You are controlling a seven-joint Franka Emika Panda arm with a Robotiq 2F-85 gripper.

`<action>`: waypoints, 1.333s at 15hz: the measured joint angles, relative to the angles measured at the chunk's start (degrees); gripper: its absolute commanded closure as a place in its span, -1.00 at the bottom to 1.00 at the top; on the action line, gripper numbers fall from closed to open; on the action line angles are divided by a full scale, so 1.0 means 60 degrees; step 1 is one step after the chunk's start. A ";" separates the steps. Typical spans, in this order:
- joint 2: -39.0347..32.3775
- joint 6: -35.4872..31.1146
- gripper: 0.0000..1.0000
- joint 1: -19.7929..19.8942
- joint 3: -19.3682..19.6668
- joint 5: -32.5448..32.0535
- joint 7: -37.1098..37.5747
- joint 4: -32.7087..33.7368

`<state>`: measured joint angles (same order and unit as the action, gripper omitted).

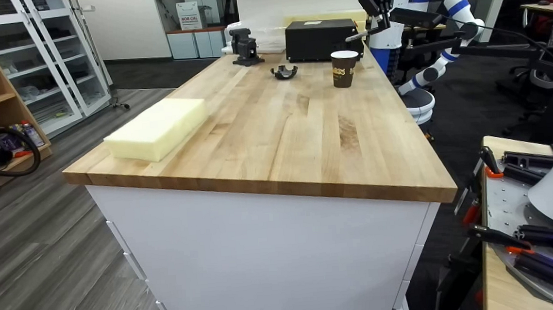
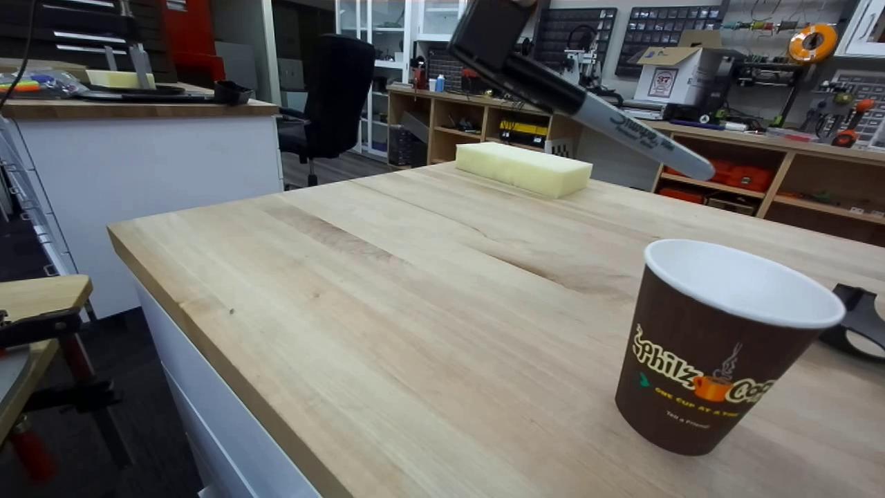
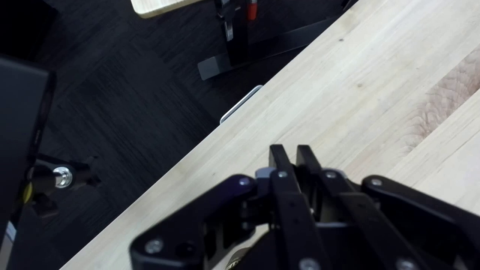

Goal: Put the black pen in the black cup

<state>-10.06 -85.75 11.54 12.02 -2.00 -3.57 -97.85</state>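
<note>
Above the wooden tabletop hangs the gripper, its jaws clamped. On the tabletop, the brown cup stands upright. Clear of the tabletop, the black pen slants in the jaws' grip, grey end downward.

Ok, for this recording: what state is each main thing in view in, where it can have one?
Pen: in the air, tilted, grey end lower.
Fingers: closed on the pen.
Cup: upright on the table, uncovered.
Foam block: lying flat.
Box with brown flaps: looks open, flaps raised.
</note>
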 measured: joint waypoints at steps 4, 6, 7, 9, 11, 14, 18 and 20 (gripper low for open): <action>-0.0398 0.0012 0.85 0.0255 0.0106 0.0000 -0.0416 0.0443; -0.0605 0.0025 0.85 0.0380 0.0129 0.0000 -0.0613 0.0648; -0.0708 0.0053 0.85 0.0435 0.0132 0.0001 -0.0746 0.0751; -0.0907 0.0135 0.85 0.0519 0.0132 0.0022 -0.1016 0.0960; -0.1080 0.0214 0.85 0.0570 0.0131 0.0038 -0.1266 0.1152; -0.1290 0.0300 0.85 0.0602 0.0124 0.0045 -0.1524 0.1388; -0.1571 0.0349 0.85 0.0617 0.0093 0.0079 -0.1687 0.1646; -0.1752 0.0358 0.85 0.0617 0.0056 0.0114 -0.1725 0.1772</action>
<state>-20.58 -83.60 15.25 12.36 -1.32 -13.92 -87.22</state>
